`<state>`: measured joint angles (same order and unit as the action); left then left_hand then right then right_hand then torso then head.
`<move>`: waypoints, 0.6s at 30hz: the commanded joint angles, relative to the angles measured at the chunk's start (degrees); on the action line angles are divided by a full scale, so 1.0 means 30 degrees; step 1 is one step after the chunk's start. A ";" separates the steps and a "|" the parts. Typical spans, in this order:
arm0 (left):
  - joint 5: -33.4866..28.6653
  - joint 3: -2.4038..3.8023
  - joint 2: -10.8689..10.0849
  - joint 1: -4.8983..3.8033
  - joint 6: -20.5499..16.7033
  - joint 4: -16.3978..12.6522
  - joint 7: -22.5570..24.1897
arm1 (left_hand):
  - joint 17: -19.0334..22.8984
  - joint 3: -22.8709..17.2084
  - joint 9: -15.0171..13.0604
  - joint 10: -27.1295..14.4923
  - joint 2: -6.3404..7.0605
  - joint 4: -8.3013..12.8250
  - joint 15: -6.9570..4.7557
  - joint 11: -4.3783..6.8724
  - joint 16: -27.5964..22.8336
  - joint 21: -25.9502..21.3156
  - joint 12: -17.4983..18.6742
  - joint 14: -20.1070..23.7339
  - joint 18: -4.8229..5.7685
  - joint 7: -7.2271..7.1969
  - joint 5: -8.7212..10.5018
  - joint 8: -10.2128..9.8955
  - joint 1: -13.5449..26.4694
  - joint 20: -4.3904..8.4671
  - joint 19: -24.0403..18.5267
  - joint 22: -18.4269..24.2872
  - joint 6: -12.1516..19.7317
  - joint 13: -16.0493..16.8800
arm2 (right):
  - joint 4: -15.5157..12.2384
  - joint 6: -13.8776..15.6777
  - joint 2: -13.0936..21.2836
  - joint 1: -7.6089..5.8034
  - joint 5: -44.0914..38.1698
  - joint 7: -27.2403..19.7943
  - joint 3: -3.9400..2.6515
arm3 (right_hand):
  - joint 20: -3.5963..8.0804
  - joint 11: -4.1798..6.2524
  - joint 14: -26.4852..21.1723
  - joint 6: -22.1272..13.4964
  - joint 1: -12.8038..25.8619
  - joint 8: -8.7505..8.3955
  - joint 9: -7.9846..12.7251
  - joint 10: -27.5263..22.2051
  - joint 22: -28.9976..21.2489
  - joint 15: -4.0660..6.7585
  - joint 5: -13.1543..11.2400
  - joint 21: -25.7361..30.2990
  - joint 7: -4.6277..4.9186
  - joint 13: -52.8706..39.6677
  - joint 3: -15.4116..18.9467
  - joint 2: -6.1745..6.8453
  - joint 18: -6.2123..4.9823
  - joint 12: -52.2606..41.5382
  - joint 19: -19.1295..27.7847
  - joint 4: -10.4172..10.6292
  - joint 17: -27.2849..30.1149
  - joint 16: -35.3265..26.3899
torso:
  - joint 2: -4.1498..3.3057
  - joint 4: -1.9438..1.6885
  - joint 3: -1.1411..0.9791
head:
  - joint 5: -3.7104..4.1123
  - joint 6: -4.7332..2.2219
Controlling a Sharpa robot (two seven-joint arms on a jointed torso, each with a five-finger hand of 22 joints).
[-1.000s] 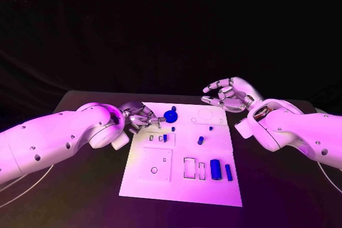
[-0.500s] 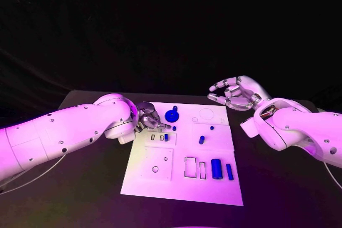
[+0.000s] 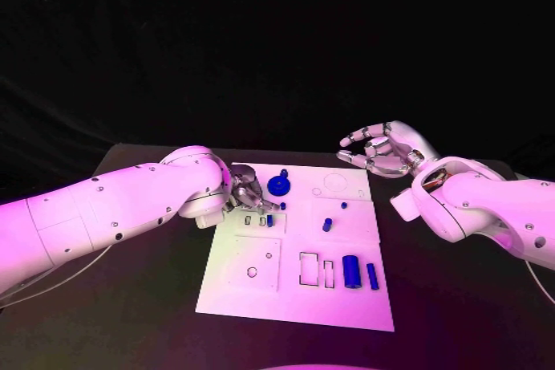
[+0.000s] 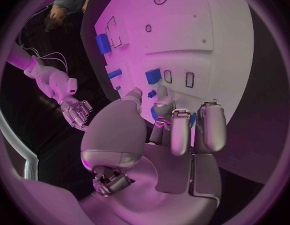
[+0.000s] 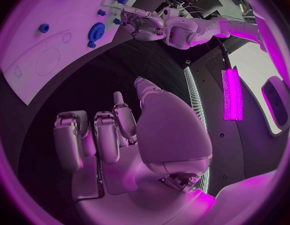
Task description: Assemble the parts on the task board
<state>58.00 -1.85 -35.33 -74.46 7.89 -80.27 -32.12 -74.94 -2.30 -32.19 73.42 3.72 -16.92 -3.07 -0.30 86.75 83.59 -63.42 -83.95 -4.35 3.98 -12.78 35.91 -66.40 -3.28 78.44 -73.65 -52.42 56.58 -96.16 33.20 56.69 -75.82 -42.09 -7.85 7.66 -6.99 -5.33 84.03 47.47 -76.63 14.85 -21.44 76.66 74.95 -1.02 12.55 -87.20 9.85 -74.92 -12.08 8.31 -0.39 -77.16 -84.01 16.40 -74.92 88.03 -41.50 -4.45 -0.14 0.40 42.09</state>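
The left robot hand (image 4: 176,130) holds nothing yet, its fingers near a small blue part (image 4: 192,119).

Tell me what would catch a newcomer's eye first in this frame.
Most striking is the white task board in the middle of the black table, dotted with small blue parts. The left hand sits low at the board's far left edge, fingers curled by a round blue part; it holds nothing yet. The right hand hangs empty, fingers apart, above the far right corner.
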 commanded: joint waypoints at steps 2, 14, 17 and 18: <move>0.0198 -0.0027 0.0239 -0.0092 0.1188 0.0171 -0.0221 | -0.3425 0.0152 -0.0084 -0.0056 -0.0122 0.0007 -0.0086 0.0122 0.0131 0.0116 -0.0098 -0.1550 0.0284 0.0002 0.0054 0.0146 0.0070 0.0011 0.0110 -0.0025 0.0141 0.0007 | 0.0024 -0.0311 -0.0043 0.0002 -0.0311 0.0116 0.0005 | -0.0026 0.0086 0.1460 0.0150 0.0109 0.0120 -0.0030 -0.0108 0.4183 0.0036 0.0156 0.0141 -0.0015 -0.0225 0.0079 -0.0046 -0.0203 0.0089 -0.1185 0.0044 -0.2826 -0.0070 | -0.0005 -0.0012 0.0022 | 0.0013 0.0037; 0.0200 -0.0086 0.0588 -0.0097 0.1745 0.0585 -0.0262 | -0.3467 0.0131 -0.0267 -0.0097 -0.0168 0.0018 -0.0091 0.0125 0.0156 0.0145 -0.0113 -0.1561 0.0296 0.0000 0.0013 0.0211 -0.0121 0.0013 0.0140 -0.0094 0.0263 0.0025 | 0.0078 -0.0353 -0.0120 0.0011 -0.0322 0.0179 0.0009 | -0.0017 0.0093 0.1450 0.0151 0.0119 0.0139 -0.0027 -0.0116 0.4164 0.0045 0.0245 0.0168 -0.0022 -0.0210 0.0076 -0.0063 -0.0211 0.0097 -0.1167 0.0044 -0.2785 -0.0087 | 0.0026 0.0005 0.0019 | 0.0007 0.0140; 0.0200 -0.0091 0.0630 -0.0097 0.1886 0.0615 -0.0272 | -0.3483 0.0116 -0.0340 -0.0117 -0.0196 0.0019 -0.0089 0.0126 0.0165 0.0153 -0.0114 -0.1564 0.0298 0.0002 0.0000 0.0235 -0.0204 0.0012 0.0144 -0.0110 0.0307 0.0027 | 0.0114 -0.0365 -0.0179 0.0018 -0.0322 0.0186 0.0011 | -0.0017 0.0093 0.1450 0.0151 0.0119 0.0139 -0.0027 -0.0116 0.4164 0.0045 0.0245 0.0168 -0.0022 -0.0210 0.0076 -0.0063 -0.0211 0.0097 -0.1167 0.0044 -0.2785 -0.0087 | 0.0031 -0.0011 0.0009 | 0.0023 0.0181; 0.0200 -0.0091 0.0640 -0.0097 0.1916 0.0613 -0.0273 | -0.3489 0.0107 -0.0380 -0.0130 -0.0208 0.0021 -0.0089 0.0124 0.0168 0.0155 -0.0110 -0.1566 0.0299 0.0001 -0.0009 0.0247 -0.0255 0.0012 0.0143 -0.0113 0.0330 0.0022 | 0.0122 -0.0368 -0.0193 0.0020 -0.0323 0.0186 0.0011 | -0.0017 0.0093 0.1450 0.0151 0.0119 0.0139 -0.0027 -0.0116 0.4164 0.0045 0.0245 0.0168 -0.0022 -0.0210 0.0076 -0.0063 -0.0211 0.0097 -0.1167 0.0044 -0.2785 -0.0087 | 0.0031 -0.0014 0.0008 | 0.0023 0.0185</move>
<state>58.38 -2.14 -33.61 -74.52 11.65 -78.40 -32.80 -74.93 -2.30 -33.28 73.21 3.22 -16.92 -3.07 -0.09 86.98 83.81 -63.41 -83.94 -4.36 3.97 -12.79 36.42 -66.89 -3.28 78.43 -73.94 -52.00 56.57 -95.82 33.00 56.23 -75.80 -42.37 -7.41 7.69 -6.99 -5.13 84.03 47.47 -76.63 15.06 -21.44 76.46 74.93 -1.02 13.10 -86.98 9.85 -74.91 -12.08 8.31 -0.39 -77.16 -84.01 16.40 -74.91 88.03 -41.42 -4.45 -0.08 0.43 42.56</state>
